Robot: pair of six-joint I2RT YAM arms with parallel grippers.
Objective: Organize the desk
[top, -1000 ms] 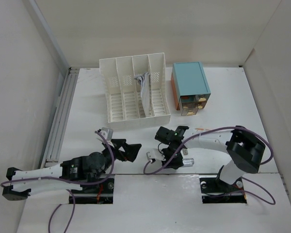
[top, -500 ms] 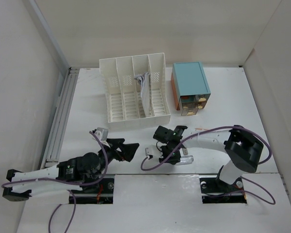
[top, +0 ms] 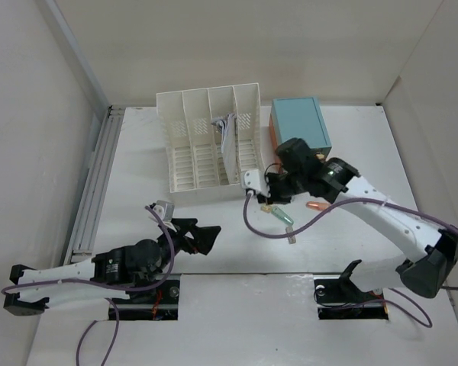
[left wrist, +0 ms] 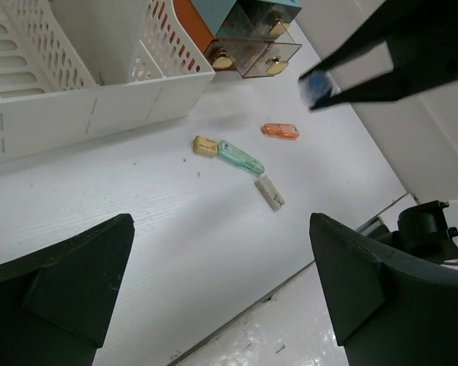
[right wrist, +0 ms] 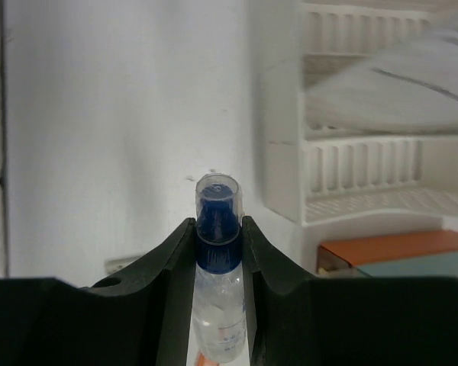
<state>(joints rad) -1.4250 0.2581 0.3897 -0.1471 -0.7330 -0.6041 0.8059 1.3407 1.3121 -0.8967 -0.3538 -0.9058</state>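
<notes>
The desk (top: pixel 137 198) is a broad white tabletop. My right gripper (right wrist: pixel 217 223) is shut on a small clear bottle (right wrist: pixel 219 305) with a blue cap, gripped at the neck. In the top view the right gripper (top: pixel 272 189) hangs above the desk, just in front of the file rack (top: pixel 214 145) and the teal drawer box (top: pixel 299 126). The left wrist view shows the bottle's blue cap (left wrist: pixel 315 88) between the right fingers. My left gripper (top: pixel 202 236) stands open and holds nothing, high over the near left part of the desk.
Small items lie under the right arm: a tan piece (left wrist: pixel 205 145), a green stick (left wrist: pixel 240 157), an orange stick (left wrist: pixel 280 131) and a grey piece (left wrist: pixel 269 192). Papers (top: pixel 227 133) stand in one rack compartment. Side walls enclose the desk.
My right gripper closed on the bottle near the front edge, lifted it and swung back toward the rack and drawer box. The left arm barely moved.
</notes>
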